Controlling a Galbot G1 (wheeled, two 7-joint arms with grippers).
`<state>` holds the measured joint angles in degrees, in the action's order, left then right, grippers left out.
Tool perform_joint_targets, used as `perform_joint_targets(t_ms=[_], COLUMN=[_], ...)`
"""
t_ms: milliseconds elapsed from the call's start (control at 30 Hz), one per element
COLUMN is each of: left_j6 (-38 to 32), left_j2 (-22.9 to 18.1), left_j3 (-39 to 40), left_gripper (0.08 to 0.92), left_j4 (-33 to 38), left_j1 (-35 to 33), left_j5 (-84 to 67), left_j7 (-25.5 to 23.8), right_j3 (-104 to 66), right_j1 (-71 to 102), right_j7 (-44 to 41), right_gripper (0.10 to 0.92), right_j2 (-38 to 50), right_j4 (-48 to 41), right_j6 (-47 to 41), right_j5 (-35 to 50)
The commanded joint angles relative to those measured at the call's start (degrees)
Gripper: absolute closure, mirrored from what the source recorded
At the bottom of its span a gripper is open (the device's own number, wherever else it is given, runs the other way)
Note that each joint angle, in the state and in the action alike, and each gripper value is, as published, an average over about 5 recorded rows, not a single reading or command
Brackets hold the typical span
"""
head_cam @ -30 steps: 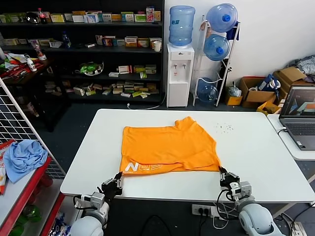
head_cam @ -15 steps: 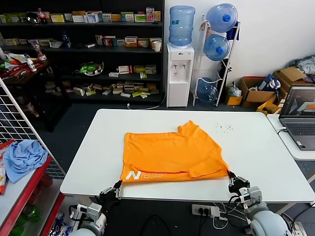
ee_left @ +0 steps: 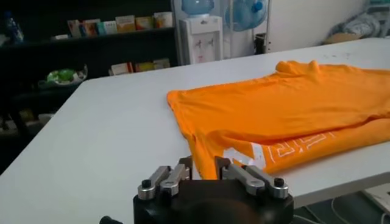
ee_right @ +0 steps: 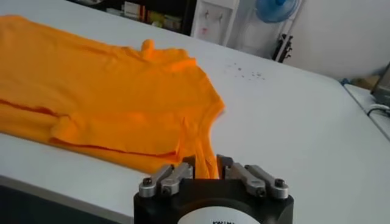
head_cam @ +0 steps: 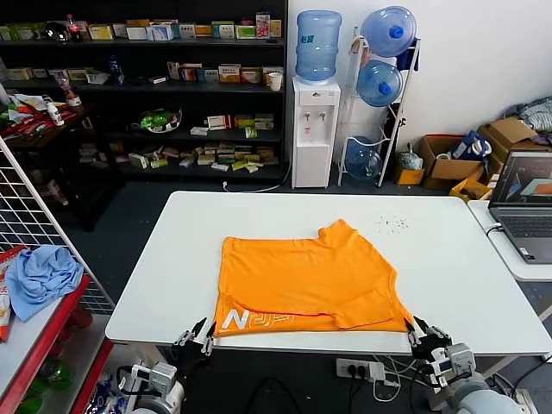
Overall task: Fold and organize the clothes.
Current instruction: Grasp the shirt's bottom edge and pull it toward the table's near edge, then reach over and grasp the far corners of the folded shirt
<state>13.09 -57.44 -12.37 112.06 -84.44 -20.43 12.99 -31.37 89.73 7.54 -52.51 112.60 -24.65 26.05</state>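
The orange T-shirt [head_cam: 306, 276] lies folded on the white table [head_cam: 164, 267]. Its near hem, with white lettering [head_cam: 259, 320], reaches the front edge. My left gripper [head_cam: 197, 332] sits just off that edge at the shirt's near left corner. Its fingers are apart, and the corner still lies loosely between them [ee_left: 203, 163]. At the near right corner my right gripper [head_cam: 427, 332] is likewise open, with a fold of orange cloth hanging between its fingers [ee_right: 207, 161]. The shirt [ee_left: 286, 109] [ee_right: 109, 91] spreads away from both wrists.
A laptop [head_cam: 526, 207] stands on a side table at the right. A light blue cloth bundle [head_cam: 41, 274] lies on a red shelf in front of a wire grid at the left. A water dispenser [head_cam: 316, 129] and shelves stand beyond the table.
The shirt has slid toward the table's front edge. Both grippers drew back past the edge. Their fingers, shut on the corners before, have now parted.
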Motion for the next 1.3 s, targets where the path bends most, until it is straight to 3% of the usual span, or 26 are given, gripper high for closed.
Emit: perform_joint_targets(t_ms=[33, 300, 467, 667, 867, 1067, 1300], left_j6=[3.14, 3.21, 3.77, 8.0, 8.9, 7.68, 7.2], left_j2=[1.25, 1.3, 1.02, -1.47, -4.21, -7.34, -10.95], left_j3=[-1.03, 0.42, 4.67, 9.93, 13.6, 15.77, 15.82], left_gripper=[0.542, 0.3, 0.186, 0.177, 0.177, 0.177, 0.177], left_j4=[2.43, -3.06, -10.74, -20.74, -30.34, -41.32, -48.72], left_j1=[1.83, 15.38, 25.52, 37.56, 46.04, 51.35, 53.61], left_j5=[-0.83, -4.05, -7.27, -13.44, -16.1, -15.59, -14.88], left_j7=[-0.24, -4.47, -6.16, -4.74, -3.73, -4.06, -3.67], right_j3=[-2.34, 1.74, 9.3, 18.1, 25.86, 30.22, 32.53], right_j1=[0.22, -15.23, -30.46, -48.28, -58.81, -64.64, -66.34], right_j7=[2.31, -6.7, -8.08, -10.22, -12.46, -15.38, -17.65], right_gripper=[0.536, 0.303, 0.213, 0.203, 0.203, 0.203, 0.203], right_j2=[2.11, 7.24, 8.95, 5.71, 0.27, -6.93, -12.52], right_j4=[4.97, -5.74, -15.93, -28.19, -40.66, -52.97, -59.24], right_j6=[-1.88, 5.8, -0.52, -8.1, -8.79, -4.13, -2.27], right_j5=[10.23, 18.53, 24.2, 25.4, 20.39, 13.35, 7.78])
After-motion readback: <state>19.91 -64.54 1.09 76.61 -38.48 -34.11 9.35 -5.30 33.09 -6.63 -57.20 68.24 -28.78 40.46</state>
